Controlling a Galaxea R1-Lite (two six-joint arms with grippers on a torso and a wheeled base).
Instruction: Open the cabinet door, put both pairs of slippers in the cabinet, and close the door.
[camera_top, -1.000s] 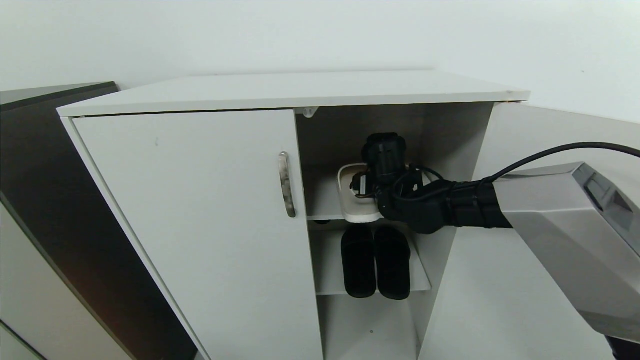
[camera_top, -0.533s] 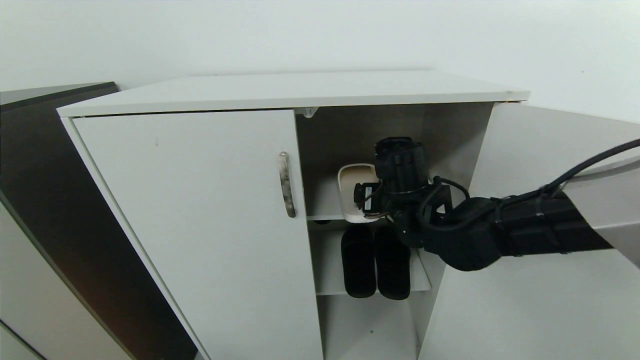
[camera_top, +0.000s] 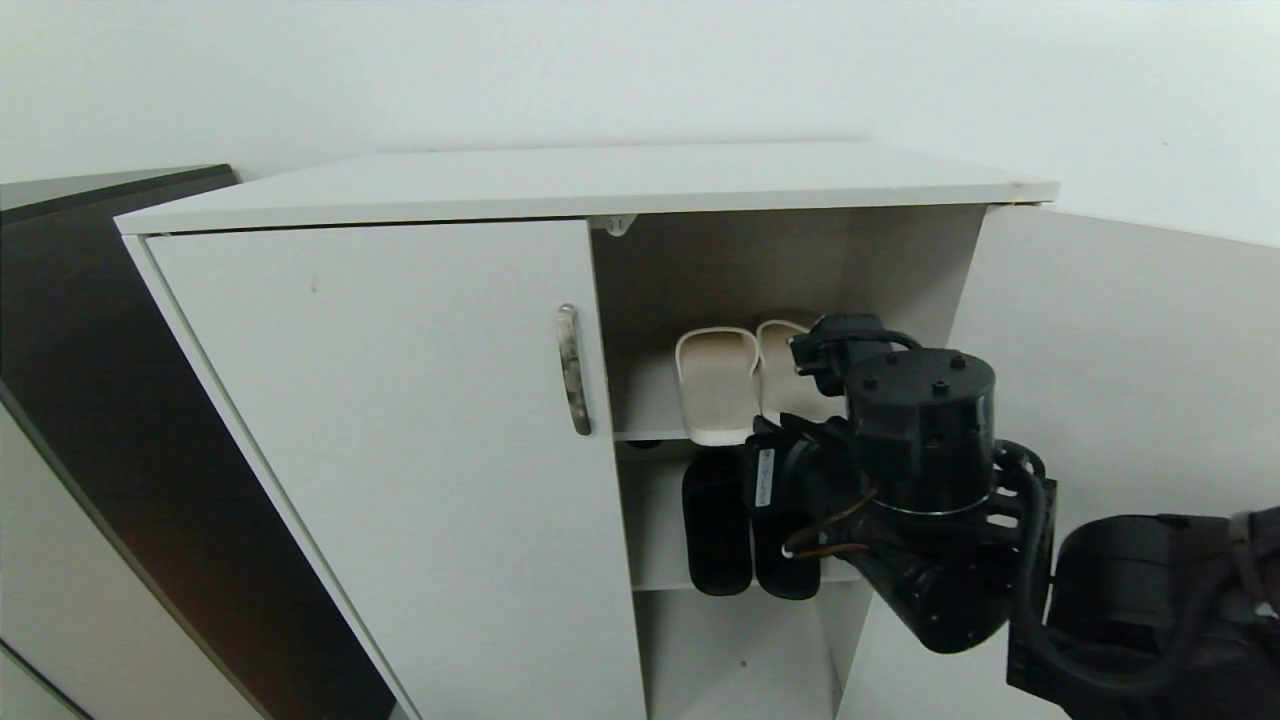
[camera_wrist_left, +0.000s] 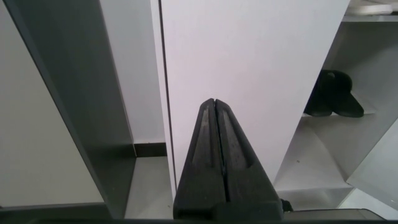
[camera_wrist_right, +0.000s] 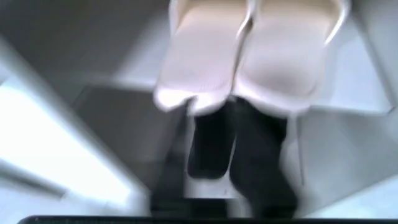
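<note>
Pulled back out of cabinet (camera_top: 600, 185): right gripper (camera_top: 835, 355) (open or closed, cannot tell). White slippers (camera_top: 745, 385) on upper shelf, black slippers (camera_top: 750, 530) on the shelf below. Open door (camera_top: 1100, 400) just right of right gripper, likely nearer it than left gripper (camera_wrist_left: 214, 109), its fingers pressed closed.

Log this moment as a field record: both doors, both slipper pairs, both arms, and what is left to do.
left door: shut
right door: open
white slippers: side by side on the upper shelf
black slippers: side by side on the shelf below
left gripper: shut, empty, facing the left door
right arm: in front of the open compartment, partly covering the black slippers
left to do: close the right door
</note>
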